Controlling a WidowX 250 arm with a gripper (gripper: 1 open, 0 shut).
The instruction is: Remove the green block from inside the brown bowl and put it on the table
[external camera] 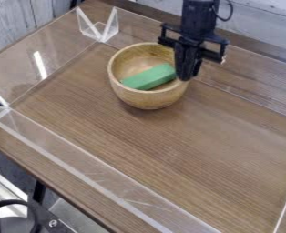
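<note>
The large dark brown wood-grain table (170, 164) filled most of the view, running out to the right and down to the bottom edge. Low clear acrylic walls (85, 177) bordered it, one slanting along its lower left side.

The round light tan wooden bowl (149, 96), thick-walled with a smooth paler inside, stood upright on the upper part of the table.

The black robotic hand (188, 62) reached in from the top of the picture, pointing down at the bowl's right side. Its fingers were clenched together, their tips by the right part of the rim; whether they touched the wood could not be told. Nothing could be seen gripped in them.

A small clear angular plastic piece (98, 25) was near the upper left, behind the bowl and apart from it.

The flat rectangular bright green block (148, 77) was inside the bowl. It lay at a slant, its nearer end toward the lower left and its farther end toward the upper right, close to the hand.

In the bottom left corner, black cables and a round dark device (15, 217) showed beyond the acrylic wall.
</note>
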